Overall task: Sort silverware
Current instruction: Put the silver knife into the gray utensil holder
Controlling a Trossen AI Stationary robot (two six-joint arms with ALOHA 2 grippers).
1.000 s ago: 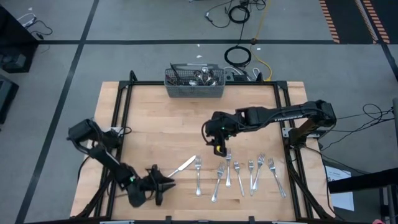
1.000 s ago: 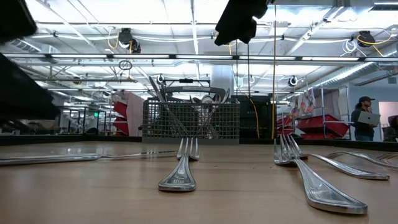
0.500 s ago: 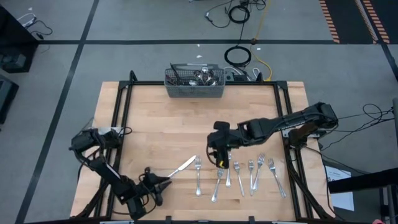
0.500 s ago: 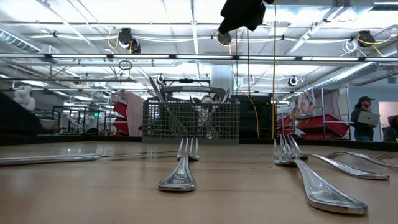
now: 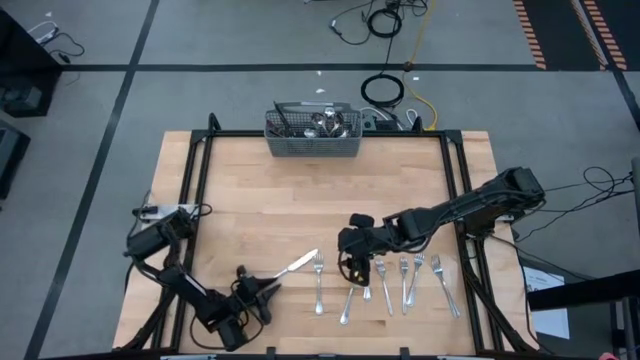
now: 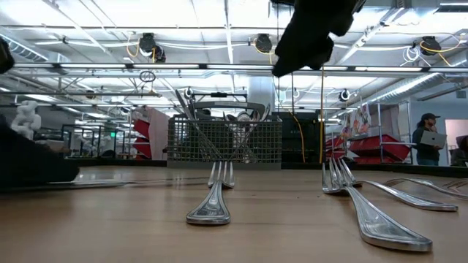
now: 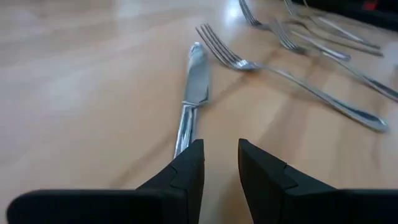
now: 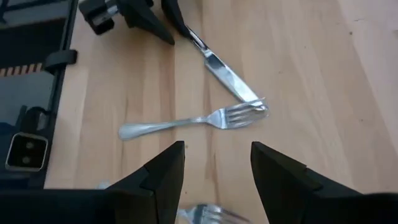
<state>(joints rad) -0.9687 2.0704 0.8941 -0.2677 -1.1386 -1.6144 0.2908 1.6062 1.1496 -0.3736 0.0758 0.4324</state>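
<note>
A table knife (image 5: 294, 267) lies flat on the wooden table (image 5: 260, 190), its blade pointing to the far right. My left gripper (image 5: 263, 291) sits low at the knife's handle end, open by a narrow gap (image 7: 221, 167) in which only bare table shows. One finger (image 7: 186, 168) covers the handle's end (image 7: 181, 138). A fork (image 5: 318, 281) lies beside the knife. My right gripper (image 5: 350, 266) hangs open above the forks (image 5: 405, 280), with that fork (image 8: 193, 122) below it. In the low view it is the dark shape at the top (image 6: 314, 33). My left gripper comes at the knife nearly level from the table's near left, along its length. One fingertip (image 7: 189, 158) stands at the handle's end (image 7: 181, 138); I cannot tell whether it touches. The knife lies flat on the table.
A grey wire basket (image 5: 313, 132) with more silverware stands at the table's far edge. Several forks (image 5: 385, 282) lie side by side at the near right. The middle and far left of the table are bare wood. A person (image 6: 431, 139) stands far off in the room.
My right gripper has come down and toward the table's near edge, and now hangs over the left end of the fork row. My left gripper has sunk and tipped flatter at the knife's handle end. The knife has shifted a little; the forks have stayed in place.
</note>
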